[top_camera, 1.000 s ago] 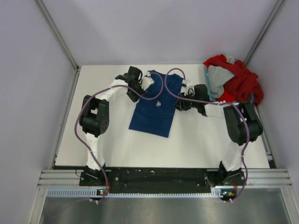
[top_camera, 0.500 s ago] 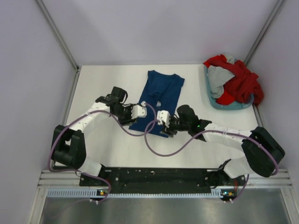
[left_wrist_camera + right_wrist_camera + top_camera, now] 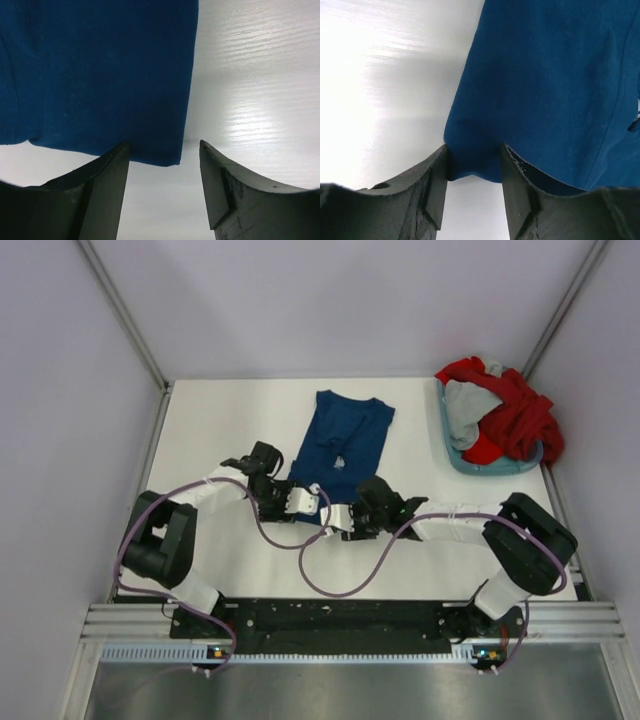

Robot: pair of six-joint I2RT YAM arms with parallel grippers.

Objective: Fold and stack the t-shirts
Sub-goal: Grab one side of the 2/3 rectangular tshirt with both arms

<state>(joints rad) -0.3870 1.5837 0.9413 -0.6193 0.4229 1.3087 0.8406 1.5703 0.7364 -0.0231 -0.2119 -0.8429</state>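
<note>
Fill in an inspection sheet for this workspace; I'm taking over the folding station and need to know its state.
Surface: white table, glossy, no stains seen.
Job's things: navy t-shirt flat mid-table, folded into a narrow strip, print up; red t-shirt and grey t-shirt heaped in the basket.
Clutter: only the light blue basket, far right.
Grippers: left gripper open astride a hem corner of the navy t-shirt; right gripper open around a hem corner too.
Cables: purple cables loop loosely in front of the hem.
Surroundings: plain walls on three sides; metal rail at the near edge.
</note>
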